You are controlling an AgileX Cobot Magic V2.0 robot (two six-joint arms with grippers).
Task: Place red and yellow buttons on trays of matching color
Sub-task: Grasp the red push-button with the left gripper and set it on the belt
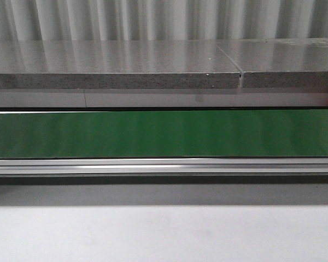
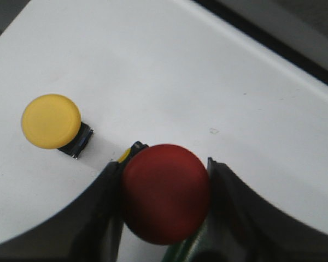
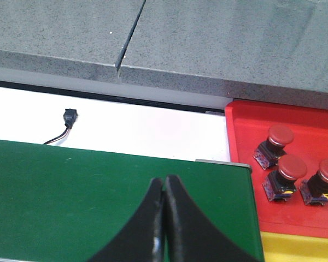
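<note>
In the left wrist view my left gripper [image 2: 165, 166] is shut on a red button [image 2: 165, 192], its dark fingers pressed against both sides of the round cap, over a white surface [image 2: 169, 82]. A yellow button [image 2: 51, 121] stands on that surface a little way off. In the right wrist view my right gripper [image 3: 164, 181] is shut and holds nothing, hovering above the green belt [image 3: 71, 185]. Beyond the belt's end lies the red tray [image 3: 246, 123] with three red buttons [image 3: 277, 139] in it. A strip of the yellow tray [image 3: 295, 246] shows beside it. Neither gripper appears in the front view.
The green conveyor belt [image 1: 164, 134] runs across the front view, with an aluminium rail [image 1: 164, 166] before it and a grey stone slab [image 1: 115, 65] behind. A small black connector with wires [image 3: 69, 117] lies on the white strip past the belt.
</note>
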